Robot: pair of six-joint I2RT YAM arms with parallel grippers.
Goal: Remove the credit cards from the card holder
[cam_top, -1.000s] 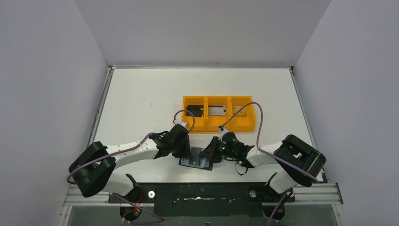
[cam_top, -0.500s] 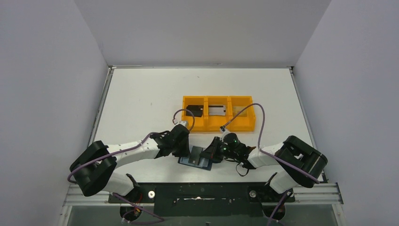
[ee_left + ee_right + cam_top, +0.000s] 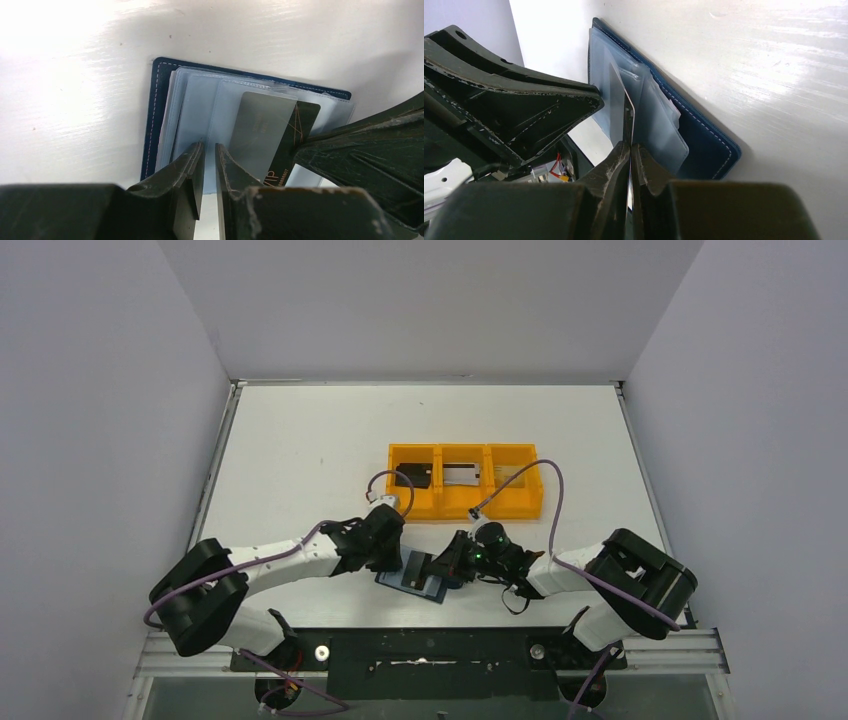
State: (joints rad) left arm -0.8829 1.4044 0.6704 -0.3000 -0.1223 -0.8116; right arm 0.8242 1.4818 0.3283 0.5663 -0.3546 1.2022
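Navy-blue bifold card holder [image 3: 398,583], low-centre on the white tabletop [image 3: 300,460], has skewed slightly left; wrist-close, the left hand [image 3: 209,147] has narrowed to a slit over clear pockets [image 3: 200,115], grip unclear; the right hand [image 3: 630,145] pinches a thin black card [image 3: 300,125], seemingly mid-extraction.

White table [image 3: 300,460]: card holder [image 3: 400,583], orange tray [image 3: 465,508].

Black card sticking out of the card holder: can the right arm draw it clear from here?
Likely yes. The right gripper has its jaws shut on the black card, the left gripper sits on the card holder as if steadying it, and nothing seems to cross the way out.
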